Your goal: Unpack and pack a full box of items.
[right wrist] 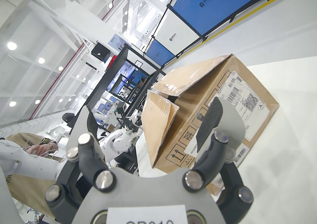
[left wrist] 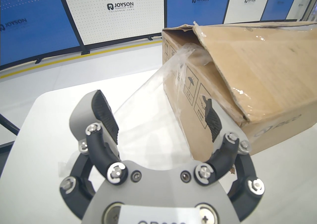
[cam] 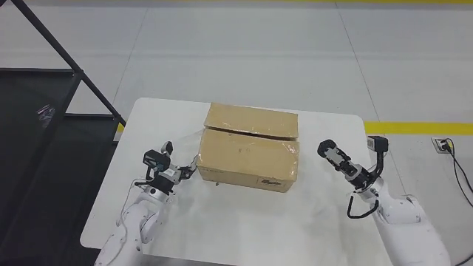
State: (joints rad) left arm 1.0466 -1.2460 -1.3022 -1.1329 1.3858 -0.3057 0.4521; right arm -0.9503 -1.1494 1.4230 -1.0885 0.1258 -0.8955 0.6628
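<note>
The white rectangular table carried the brown cardboard box at about its centre, long side across the robot's front. The top flaps were folded down but not sealed. The seam gaped, and in the right wrist view an end flap stood ajar. A sheet of clear plastic film spilled from the box's left end corner down onto the tabletop.

Judged step: start of unpacking, i.e. getting the top flaps open. No items were out yet, so the task looked barely begun. To do it well, one arm prob. needs to steady the box at its end while the other catches a flap's free edge, not the flat face, and swings it outward about its crease. The torn corner and loose film could snag a finger, so approach from the seam side, low and slow. The light box may slide if pushed from one end only.

The left gripper sat just beside the box's left end w/ its jaws spread wide and nothing in them. In the left wrist view one pad lay against the end face's outline, contact unclear. The film ran btwn the fingers but was not pinched.

The right gripper was near the right end, apart from the box, jaws likewise spread wide and empty.
</note>
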